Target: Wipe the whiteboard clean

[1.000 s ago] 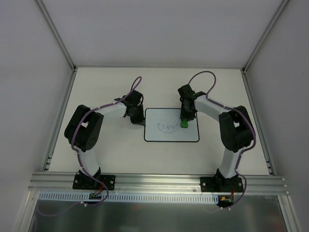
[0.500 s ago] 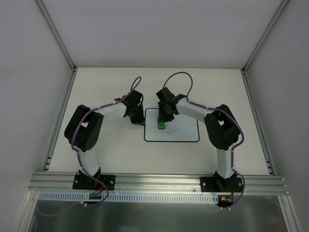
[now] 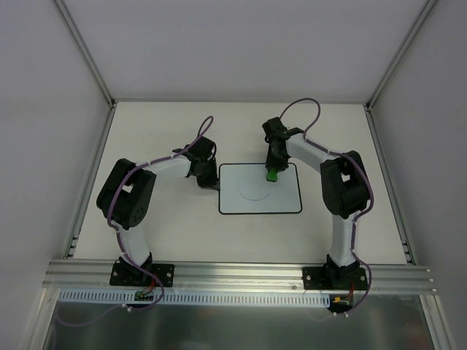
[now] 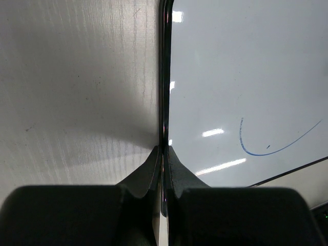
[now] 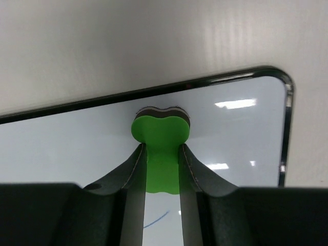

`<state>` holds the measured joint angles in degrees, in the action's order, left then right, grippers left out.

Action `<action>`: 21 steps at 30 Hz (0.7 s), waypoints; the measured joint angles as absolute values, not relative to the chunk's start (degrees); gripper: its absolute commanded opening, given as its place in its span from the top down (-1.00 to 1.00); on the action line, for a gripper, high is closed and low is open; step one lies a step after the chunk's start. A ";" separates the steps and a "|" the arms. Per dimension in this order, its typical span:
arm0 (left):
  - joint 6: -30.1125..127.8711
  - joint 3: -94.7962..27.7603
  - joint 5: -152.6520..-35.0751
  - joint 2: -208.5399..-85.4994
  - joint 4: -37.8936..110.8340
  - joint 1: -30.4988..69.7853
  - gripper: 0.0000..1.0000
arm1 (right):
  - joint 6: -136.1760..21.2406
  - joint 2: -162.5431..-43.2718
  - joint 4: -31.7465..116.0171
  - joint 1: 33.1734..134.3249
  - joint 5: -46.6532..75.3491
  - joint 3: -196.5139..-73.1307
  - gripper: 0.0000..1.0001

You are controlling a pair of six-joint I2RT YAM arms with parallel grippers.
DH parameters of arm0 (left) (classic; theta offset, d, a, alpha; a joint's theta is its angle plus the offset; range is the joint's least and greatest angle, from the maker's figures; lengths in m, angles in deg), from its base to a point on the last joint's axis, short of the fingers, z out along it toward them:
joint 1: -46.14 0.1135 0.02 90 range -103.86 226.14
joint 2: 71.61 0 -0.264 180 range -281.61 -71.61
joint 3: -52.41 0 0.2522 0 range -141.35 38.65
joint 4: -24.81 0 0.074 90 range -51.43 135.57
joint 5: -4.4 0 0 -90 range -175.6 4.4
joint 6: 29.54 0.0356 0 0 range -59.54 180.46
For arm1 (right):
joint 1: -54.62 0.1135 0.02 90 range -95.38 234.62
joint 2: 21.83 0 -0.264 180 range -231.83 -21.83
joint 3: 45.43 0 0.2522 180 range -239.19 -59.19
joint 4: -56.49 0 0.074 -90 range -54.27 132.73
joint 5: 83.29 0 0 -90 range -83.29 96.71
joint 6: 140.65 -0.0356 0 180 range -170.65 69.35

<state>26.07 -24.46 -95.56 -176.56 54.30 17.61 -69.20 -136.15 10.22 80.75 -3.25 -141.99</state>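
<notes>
White walls enclose a pale tabletop (image 3: 168, 226) where the whiteboard (image 3: 281, 200) lies centred between both arms, bearing a faint blue arc (image 3: 255, 197). Left wrist: the left gripper (image 4: 164, 151), fully closed, rests its tips on the board's black left border. Right wrist: the right gripper (image 5: 161, 154) clamps a green eraser (image 5: 160, 128) on the board near its far edge.

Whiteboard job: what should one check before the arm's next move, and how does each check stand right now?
1. Grip of right gripper on eraser: ok.
2. Position of eraser over whiteboard: ok, near its far edge.
3. Contact, eraser pressed flat: cannot tell.
4. Hold-down, left gripper shut at the whiteboard's left edge: ok.
5. Clean surface: not ok, a blue arc shows nearer the arms.
</notes>
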 measured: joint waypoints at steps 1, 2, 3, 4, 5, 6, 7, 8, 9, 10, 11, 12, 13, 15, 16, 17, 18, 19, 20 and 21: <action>26.05 -24.46 -95.56 -176.54 54.30 17.61 1.00 | -68.96 -137.29 9.37 81.76 -3.73 -143.76 0.99; 26.02 -24.46 -95.58 -176.54 54.34 17.61 1.00 | -68.72 -138.27 8.89 82.89 -4.08 -145.25 0.99; 26.02 -24.46 -95.58 -176.52 54.34 17.61 1.00 | -68.56 -139.25 8.38 84.18 -4.49 -146.69 0.99; 25.98 -24.46 -95.58 -176.52 54.37 17.61 1.00 | -68.37 -140.21 8.10 85.71 -4.58 -148.18 0.99; 25.94 -24.46 -95.58 -176.52 54.37 17.61 1.00 | -68.30 -141.13 7.99 87.44 -4.63 -149.45 0.99; 25.89 -24.46 -95.58 -176.52 54.39 17.61 1.00 | -68.24 -141.74 7.90 88.88 -4.56 -150.36 1.00; 25.87 -24.46 -95.58 -176.52 54.39 17.61 1.00 | -68.19 -142.51 7.79 90.70 -4.39 -151.46 0.99; 25.83 -24.46 -95.58 -176.52 54.41 17.61 1.00 | -68.19 -143.17 7.79 92.51 -4.21 -152.40 0.99; 25.70 -24.46 -95.56 -176.52 54.41 17.61 1.00 | -68.17 -143.69 7.75 94.19 -3.90 -153.21 0.99; 25.63 -24.46 -95.56 -176.52 54.43 17.61 1.00 | -68.17 -144.19 7.66 95.61 -3.51 -153.88 0.99; 25.50 -24.46 -95.58 -176.52 54.43 17.61 1.00 | -68.17 -144.70 7.51 97.08 -3.18 -154.67 0.99; 25.41 -24.48 -95.56 -176.52 54.45 17.61 1.00 | -68.17 -145.11 7.49 98.28 -2.92 -155.24 0.99; 25.30 -24.48 -95.56 -176.52 54.45 17.63 1.00 | -68.17 -145.33 7.49 99.07 -2.83 -155.57 0.99; 25.04 -24.44 -95.62 -176.52 54.76 17.74 1.00 | -68.17 -145.42 7.40 100.38 -1.94 -155.70 0.99; 24.93 -24.50 -95.73 -176.52 54.87 17.76 1.00 | -68.19 -145.42 7.38 100.45 -1.85 -155.65 0.99; 24.82 -24.53 -95.69 -176.52 54.89 17.74 1.00 | -68.24 -145.33 7.44 100.42 -1.76 -155.48 0.99; 24.78 -24.53 -95.62 -176.54 54.89 17.72 1.00 | -68.39 -145.13 7.66 100.42 -1.76 -155.11 0.99; 24.65 -24.55 -95.65 -176.52 54.91 17.72 1.00 | -68.43 -144.80 8.05 100.42 -1.81 -154.56 0.99; 24.43 -24.55 -95.65 -176.52 54.96 17.72 1.00 | -68.56 -144.39 8.38 100.45 -1.85 -153.93 0.99; 24.25 -24.55 -95.65 -176.52 55.00 17.72 1.00 | -68.65 -143.69 8.86 100.49 -1.92 -152.72 0.99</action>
<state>24.25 -24.55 -95.65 -176.52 55.00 17.72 -68.65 -143.69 8.86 100.49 -1.92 -152.72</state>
